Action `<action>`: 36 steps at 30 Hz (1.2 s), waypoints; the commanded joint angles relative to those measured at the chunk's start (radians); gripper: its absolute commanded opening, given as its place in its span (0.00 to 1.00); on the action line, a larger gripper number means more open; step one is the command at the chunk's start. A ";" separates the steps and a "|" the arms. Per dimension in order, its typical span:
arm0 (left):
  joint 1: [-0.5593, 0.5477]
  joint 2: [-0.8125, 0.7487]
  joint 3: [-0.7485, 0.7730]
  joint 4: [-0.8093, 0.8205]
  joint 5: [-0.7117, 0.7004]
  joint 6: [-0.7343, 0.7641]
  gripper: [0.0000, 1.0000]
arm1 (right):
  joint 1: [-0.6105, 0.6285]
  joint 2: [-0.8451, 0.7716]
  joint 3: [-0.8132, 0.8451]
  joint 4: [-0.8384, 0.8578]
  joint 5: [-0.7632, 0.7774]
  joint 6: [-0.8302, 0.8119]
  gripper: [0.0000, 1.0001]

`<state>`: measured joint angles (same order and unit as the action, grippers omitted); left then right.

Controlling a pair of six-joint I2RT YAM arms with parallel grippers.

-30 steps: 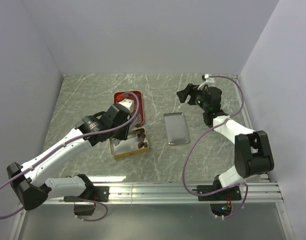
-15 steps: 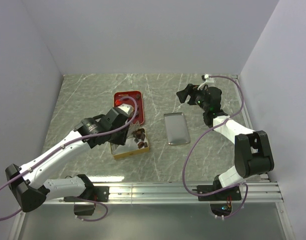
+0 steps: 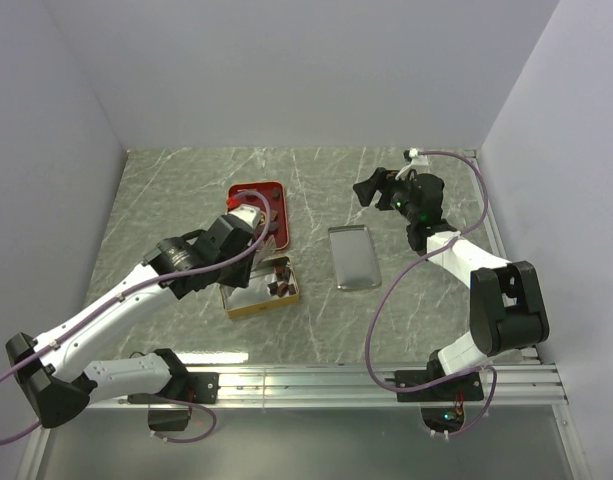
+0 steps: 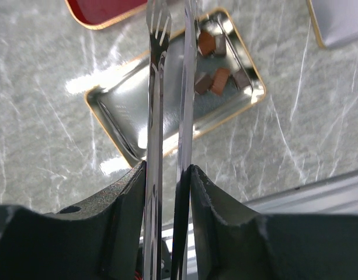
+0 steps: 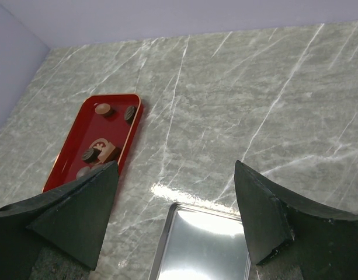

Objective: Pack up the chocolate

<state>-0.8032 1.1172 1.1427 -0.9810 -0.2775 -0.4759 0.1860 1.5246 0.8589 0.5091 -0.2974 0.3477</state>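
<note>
— Left gripper (image 4: pixel 174 14) is drawing back over the gold rectangular tin (image 4: pixel 126 99), fingers (image 4: pixel 153 116) slightly apart, holding a silver utensil.
— Small dark brown chocolate pieces (image 4: pixel 216 81)?
— Lying in the tin's right end; right gripper (image 5: pixel 176 166) is gaping, empty.

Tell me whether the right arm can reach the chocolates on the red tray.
Probably, at a stretch: the right gripper is open and raised, only bare marble between it and the chocolates on the red tray. The left arm crowds the tray's near end.
</note>
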 commanded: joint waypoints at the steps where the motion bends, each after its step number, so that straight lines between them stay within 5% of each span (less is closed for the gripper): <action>1: -0.007 -0.042 0.049 0.065 -0.083 0.002 0.40 | -0.005 -0.009 0.052 0.032 -0.006 0.000 0.87; 15: 0.012 0.058 0.034 0.294 -0.385 0.002 0.42 | -0.006 -0.004 0.054 0.035 -0.016 0.005 0.87; 24: 0.163 0.234 0.012 0.543 -0.259 0.157 0.43 | -0.005 0.002 0.055 0.031 -0.008 0.002 0.87; 36: 0.233 0.475 0.095 0.650 -0.235 0.258 0.41 | -0.005 0.028 0.075 0.016 -0.008 -0.003 0.87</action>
<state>-0.5827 1.5749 1.1793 -0.4118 -0.5201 -0.2626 0.1860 1.5455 0.8841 0.5049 -0.3042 0.3508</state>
